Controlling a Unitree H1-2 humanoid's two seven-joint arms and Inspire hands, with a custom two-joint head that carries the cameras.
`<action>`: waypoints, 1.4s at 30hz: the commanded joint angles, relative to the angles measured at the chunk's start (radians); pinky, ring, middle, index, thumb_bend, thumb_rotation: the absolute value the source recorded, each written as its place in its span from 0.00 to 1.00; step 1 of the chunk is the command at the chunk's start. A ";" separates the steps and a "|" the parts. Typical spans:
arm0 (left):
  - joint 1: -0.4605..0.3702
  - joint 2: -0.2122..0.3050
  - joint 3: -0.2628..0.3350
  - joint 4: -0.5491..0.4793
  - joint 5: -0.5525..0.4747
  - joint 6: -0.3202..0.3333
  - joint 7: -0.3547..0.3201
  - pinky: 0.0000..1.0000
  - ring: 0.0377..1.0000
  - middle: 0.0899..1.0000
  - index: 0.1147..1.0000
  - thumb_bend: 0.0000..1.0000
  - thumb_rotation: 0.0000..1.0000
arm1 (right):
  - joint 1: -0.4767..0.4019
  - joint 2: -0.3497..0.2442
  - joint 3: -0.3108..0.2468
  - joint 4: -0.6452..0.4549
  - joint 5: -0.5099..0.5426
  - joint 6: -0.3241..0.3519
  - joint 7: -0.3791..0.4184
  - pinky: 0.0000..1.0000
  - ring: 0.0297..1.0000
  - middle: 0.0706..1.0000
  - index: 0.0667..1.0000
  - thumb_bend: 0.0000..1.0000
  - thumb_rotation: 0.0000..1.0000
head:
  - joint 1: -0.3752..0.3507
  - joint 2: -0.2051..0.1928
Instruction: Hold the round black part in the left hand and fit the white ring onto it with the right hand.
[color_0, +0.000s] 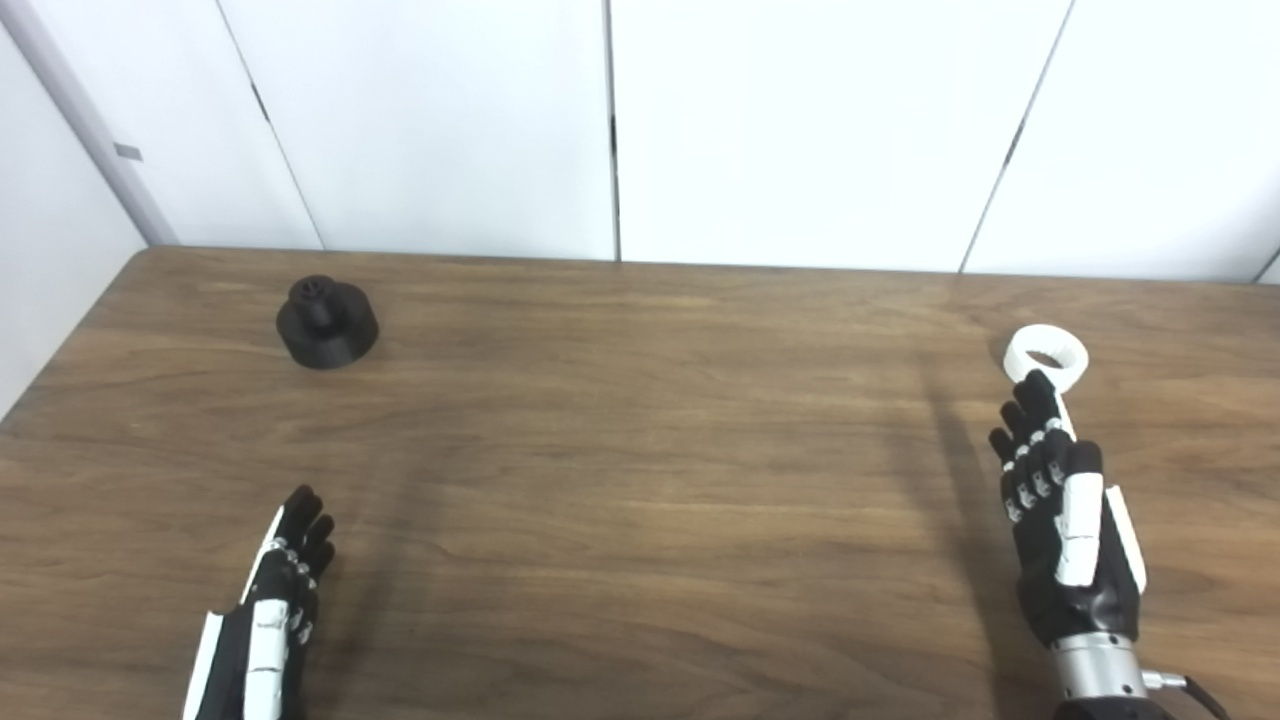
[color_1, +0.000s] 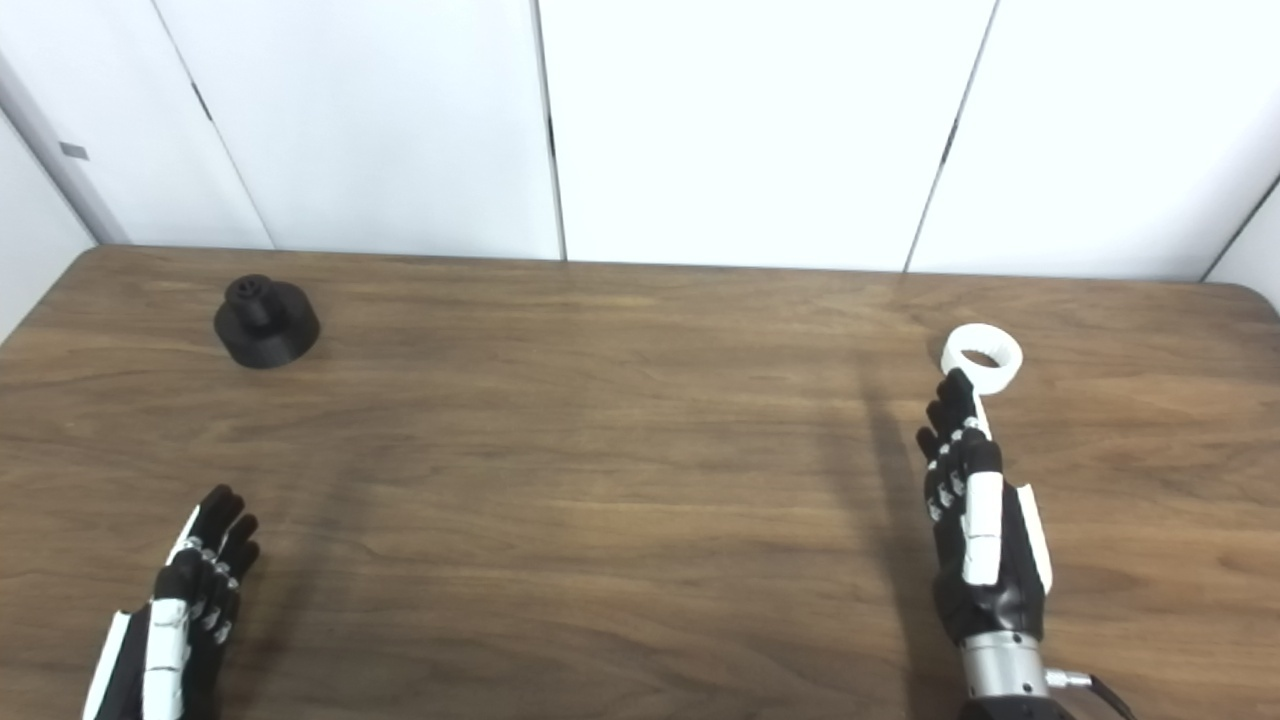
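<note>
While the fingers (color_0: 1040, 400) of the right hand (color_0: 1065, 520) stretch out straight and close together, edge-on to the camera, their tips reach the near rim of the white ring (color_0: 1046, 357) and overlap it in both views; whether they actually touch it cannot be told. The hand holds nothing, and its thumb is visible in both views. The ring lies flat on the table (color_0: 640, 480) toward the far right, its hole facing up.

The left hand (color_0: 265, 610) sits low at the near left, partly cut off by the bottom edge, with its fingers (color_0: 305, 520) extended and only slightly fanned, also empty. It is well apart from the round black part (color_0: 327, 322), which stands on the table at the far left with its wide base down and a narrower hub rising from the middle, small holes visible in the top of the hub.

The wooden table runs back to a wall of white panels (color_0: 800, 130). No brand, label or readable writing shows on the hands, the parts or the panels; a small grey tab (color_0: 127, 152) on the left wall post is blank at this size.
</note>
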 joint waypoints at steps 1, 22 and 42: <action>0.004 -0.001 -0.004 -0.001 0.013 -0.053 -0.002 0.99 0.97 0.99 0.97 0.62 0.92 | 0.206 0.051 0.020 -0.027 0.009 -0.084 0.029 1.00 1.00 1.00 1.00 0.58 1.00 | -0.001 0.000; 0.001 -0.004 -0.003 -0.002 0.010 -0.051 0.002 0.98 0.97 0.98 0.96 0.63 0.90 | 0.303 0.067 0.036 -0.066 -0.052 -0.119 0.021 1.00 1.00 1.00 0.98 0.62 1.00 | -0.003 0.012; 0.033 -0.056 -0.049 -0.029 0.077 -0.058 0.027 0.95 0.95 0.96 0.94 0.60 0.88 | 0.274 0.027 -0.022 -0.010 0.012 -0.134 0.064 1.00 1.00 1.00 0.99 0.62 1.00 | 0.209 -0.073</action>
